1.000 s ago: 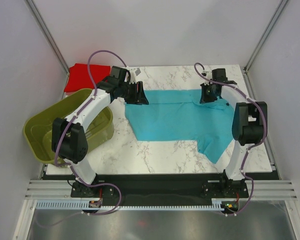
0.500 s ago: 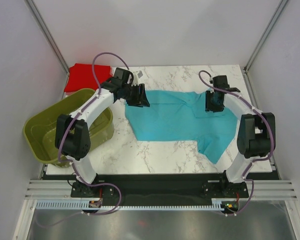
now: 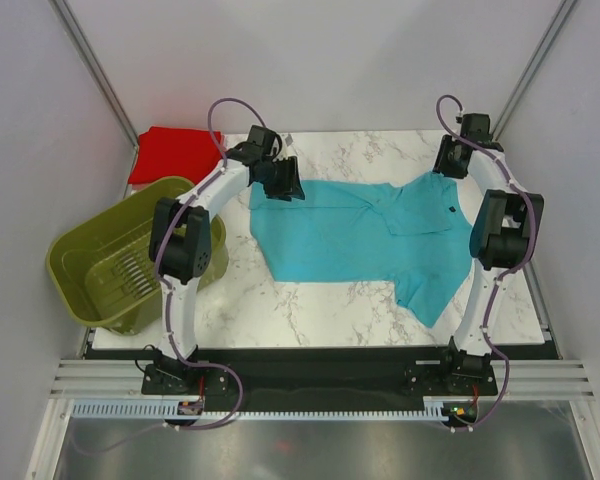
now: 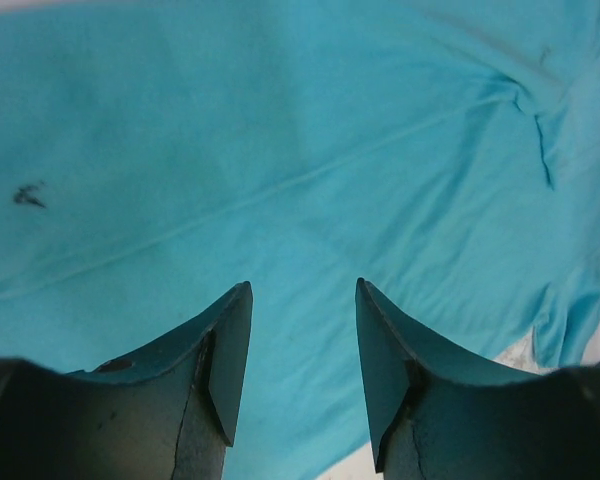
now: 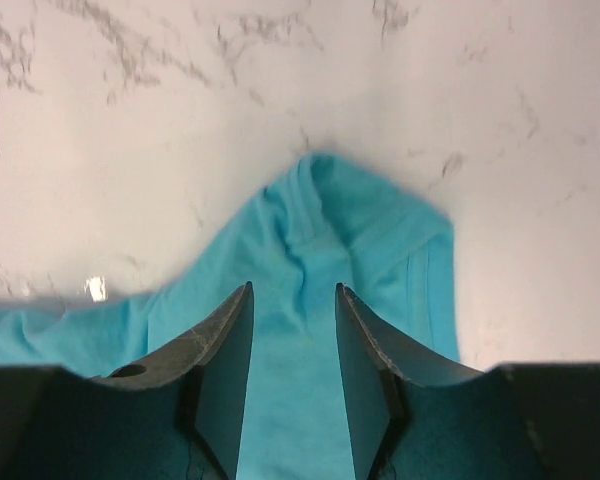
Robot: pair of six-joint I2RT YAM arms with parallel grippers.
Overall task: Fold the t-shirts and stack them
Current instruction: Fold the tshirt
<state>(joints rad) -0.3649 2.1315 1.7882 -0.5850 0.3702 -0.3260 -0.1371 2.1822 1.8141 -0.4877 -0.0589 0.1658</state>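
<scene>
Left gripper (image 4: 303, 292), jaws apart and empty, hovers over the turquoise t-shirt (image 3: 350, 235). My right gripper (image 5: 294, 292), likewise parted, hangs above its far right corner. The shirt lies on the table (image 3: 320, 305) with its far side folded inward. The red t-shirt (image 3: 175, 155) sits folded at far left, so I judge one fold and the stacking remain.

Left wrist view: the turquoise t-shirt (image 4: 310, 150) runs off all four edges; my left fingers (image 4: 220, 380) are cut at the lower edge; a small dark mark (image 4: 25, 195) on the cloth is too blurred to identify. Right wrist view: my right fingers (image 5: 220, 370) hide the cloth beneath them. Top view: the basket (image 3: 90, 225) rim hides the red t-shirt (image 3: 175, 155) along its near edge.
</scene>
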